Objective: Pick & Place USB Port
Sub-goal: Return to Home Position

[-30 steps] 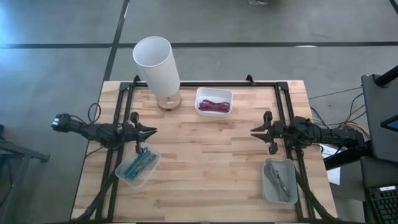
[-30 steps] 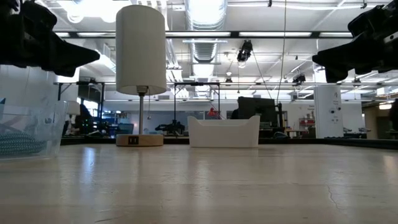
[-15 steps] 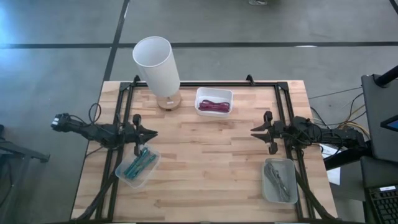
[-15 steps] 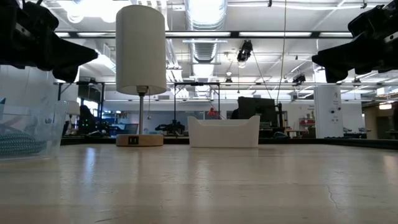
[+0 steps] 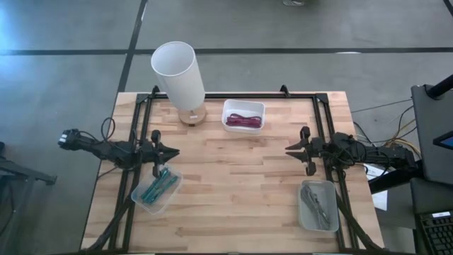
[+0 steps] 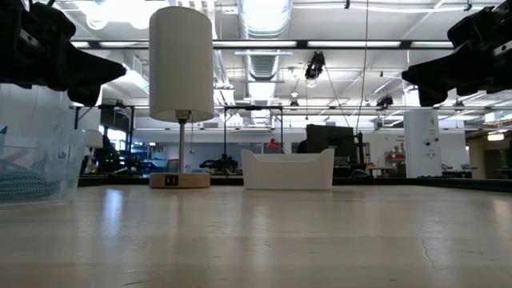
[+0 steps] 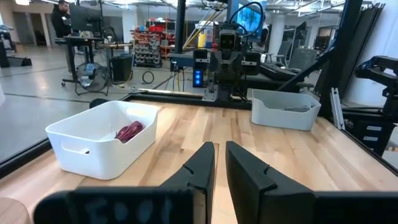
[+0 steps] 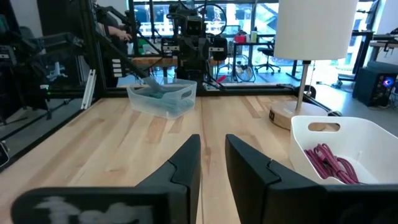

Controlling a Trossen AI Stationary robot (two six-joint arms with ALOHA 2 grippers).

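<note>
A lamp (image 5: 178, 74) with a white shade stands at the far left on a round wooden base (image 5: 192, 115). The base's front shows a small dark port (image 6: 171, 180). Magenta cables (image 5: 243, 121) lie in a white bin (image 5: 243, 105) beside it. Teal cables (image 5: 158, 187) lie in a clear bin near my left gripper (image 5: 175, 150). That gripper hovers level above the table's left side, its fingers (image 7: 202, 163) a narrow gap apart around nothing. My right gripper (image 5: 288, 149) hovers level over the right side, facing it, fingers (image 8: 186, 163) slightly apart and empty.
A grey bin (image 5: 318, 205) with grey cables sits at the near right. A black frame (image 5: 233, 95) runs along the table's far and side edges. Bare wood (image 5: 233, 177) lies between the two grippers. People and equipment show in the room beyond the table.
My left gripper has rolled a little about its own pointing line while staying in place. Everything else has kept still.
</note>
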